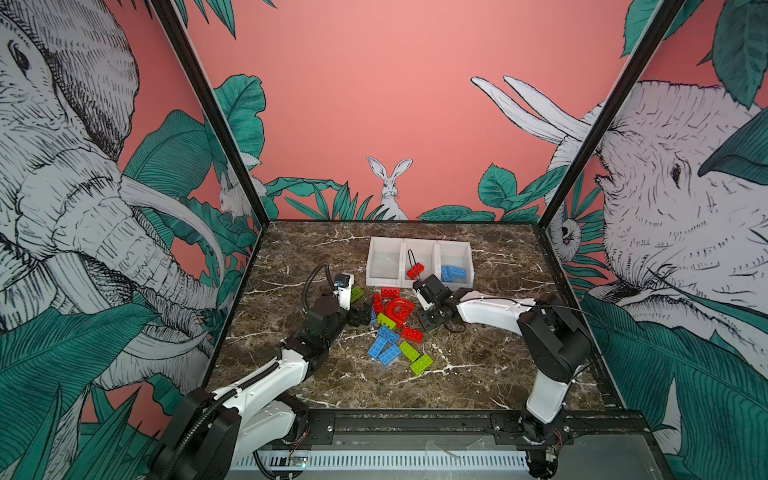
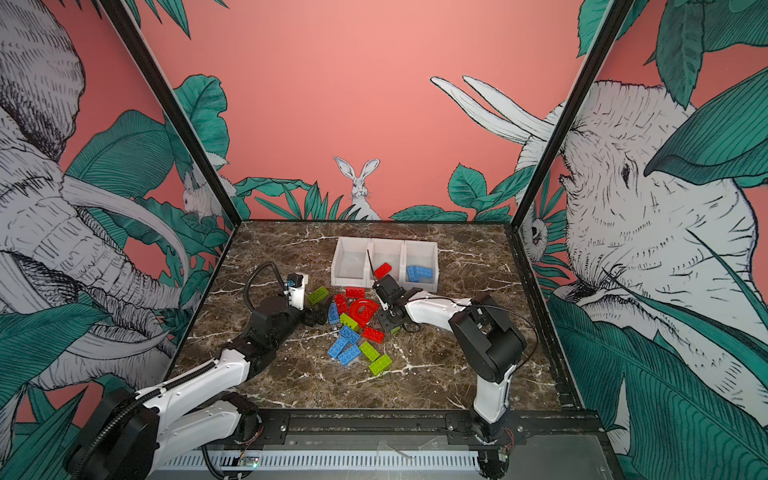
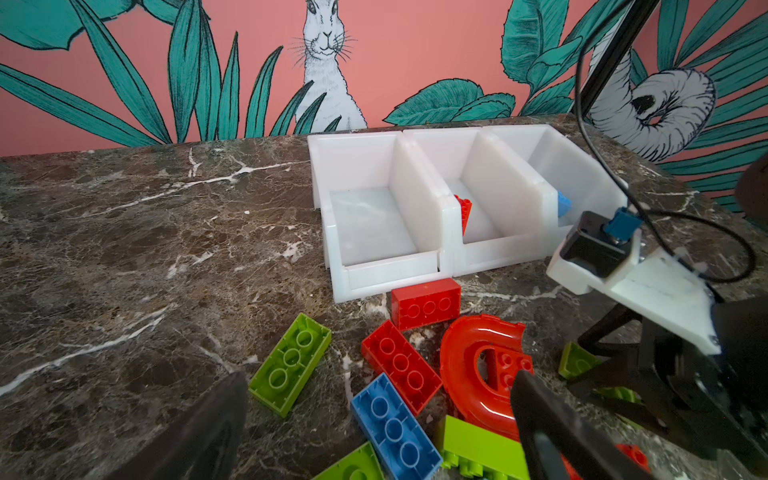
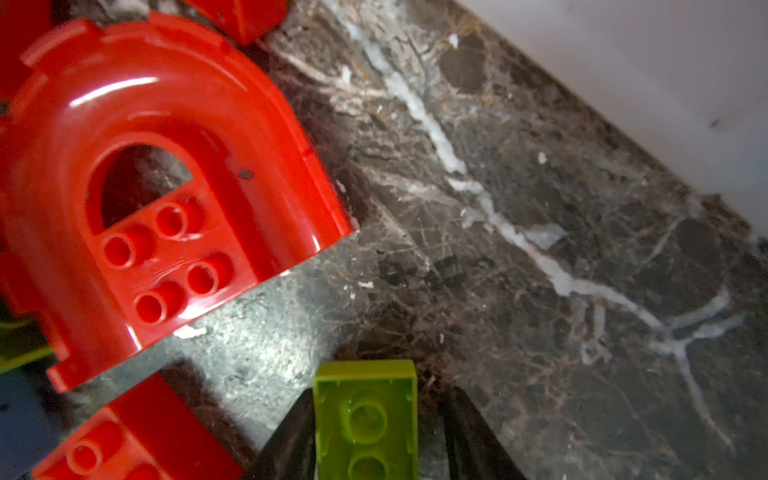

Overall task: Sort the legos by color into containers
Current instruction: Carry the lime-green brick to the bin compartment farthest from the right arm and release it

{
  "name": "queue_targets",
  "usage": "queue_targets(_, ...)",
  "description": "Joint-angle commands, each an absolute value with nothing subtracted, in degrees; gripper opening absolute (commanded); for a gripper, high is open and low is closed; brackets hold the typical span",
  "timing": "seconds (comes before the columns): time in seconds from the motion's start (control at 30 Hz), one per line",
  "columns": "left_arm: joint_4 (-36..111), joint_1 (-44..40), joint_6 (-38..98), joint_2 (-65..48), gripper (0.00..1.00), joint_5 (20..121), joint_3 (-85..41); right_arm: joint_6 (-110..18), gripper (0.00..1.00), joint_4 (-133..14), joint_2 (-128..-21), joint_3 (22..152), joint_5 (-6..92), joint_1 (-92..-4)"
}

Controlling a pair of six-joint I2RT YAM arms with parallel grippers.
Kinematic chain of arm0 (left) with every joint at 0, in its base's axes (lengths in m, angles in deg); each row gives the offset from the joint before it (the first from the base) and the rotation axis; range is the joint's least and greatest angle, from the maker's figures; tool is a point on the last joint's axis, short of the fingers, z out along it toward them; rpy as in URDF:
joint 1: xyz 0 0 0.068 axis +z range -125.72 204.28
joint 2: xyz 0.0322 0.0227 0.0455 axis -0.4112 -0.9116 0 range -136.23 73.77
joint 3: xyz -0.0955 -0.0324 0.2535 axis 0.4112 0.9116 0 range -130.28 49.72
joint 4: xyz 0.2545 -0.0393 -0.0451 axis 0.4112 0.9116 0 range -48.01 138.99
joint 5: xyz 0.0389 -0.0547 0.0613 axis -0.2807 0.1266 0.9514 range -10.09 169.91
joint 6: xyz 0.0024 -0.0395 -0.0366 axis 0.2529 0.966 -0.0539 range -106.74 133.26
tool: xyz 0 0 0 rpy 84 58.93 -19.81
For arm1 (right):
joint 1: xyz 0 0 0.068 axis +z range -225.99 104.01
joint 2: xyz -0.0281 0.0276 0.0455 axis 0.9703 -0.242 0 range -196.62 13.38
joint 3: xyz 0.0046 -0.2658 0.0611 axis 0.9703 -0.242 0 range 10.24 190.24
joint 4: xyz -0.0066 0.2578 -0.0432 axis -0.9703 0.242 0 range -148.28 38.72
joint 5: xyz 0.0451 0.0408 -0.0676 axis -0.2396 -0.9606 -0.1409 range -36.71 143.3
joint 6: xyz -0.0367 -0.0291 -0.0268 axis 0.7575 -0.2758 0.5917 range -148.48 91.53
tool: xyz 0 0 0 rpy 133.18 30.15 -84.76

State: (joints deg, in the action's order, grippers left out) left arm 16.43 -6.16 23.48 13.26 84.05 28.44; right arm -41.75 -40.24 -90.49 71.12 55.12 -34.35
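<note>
At the right edge of the loose pile on the surface (image 1: 478, 374), our right tool (image 4: 382, 395) straddles a lime green brick (image 4: 365, 415) across its narrow width, so the pads can meet flat sides. The brick lies hollow side up. One pad touches it and a gap seems to show at the other, so we judge it unclamped. Our left tool (image 3: 380, 376) hangs wide open, empty, near the red arch (image 4: 166, 124). The containers (image 1: 386, 245) hold red and blue; the leftmost is bare, likely for green

cut off: lime brick (image 4: 365, 415) at frame edge | hidden: red brick (image 3: 465, 208) mostly behind bin wall (image 3: 419, 178); blue brick (image 3: 563, 203) likewise
</note>
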Motion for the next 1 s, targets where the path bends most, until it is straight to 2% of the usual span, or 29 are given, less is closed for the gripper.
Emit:
queue_targets(0.0, 16.85, -6.31, 23.01, 14.55, 0.99, 84.57, 28.01, -42.43, 0.41, -38.89, -89.52, 70.97, 58.01, -33.9)
queue_targets(0.27, 17.24, -6.28, 22.66, 14.99, 0.99, 84.77, 27.92, -43.79, 0.3, -44.44, -83.1, 66.29, 60.79, -34.07)
queue_targets(0.47, 17.56, -6.27, 22.26, 16.21, 0.99, 85.28, 28.23, -44.84, 0.28, -45.01, -80.45, 66.72, 60.78, -33.91)
queue_targets(0.7, 17.74, -6.31, 22.06, 16.31, 0.99, 86.21, 28.23, -46.2, 0.24, -42.4, -81.18, 77.58, 60.52, -32.67)
queue_targets(0.8, 17.98, -6.3, 21.95, 16.71, 0.99, 86.26, 28.28, -46.14, 0.24, -40.44, -84.82, 84.89, 61.94, -32.56)
queue_targets(0.97, 17.83, -6.26, 22.31, 16.81, 0.99, 86.52, 28.36, -44.83, 0.25, -33.51, -96.28, 105.52, 66.64, -33.08)
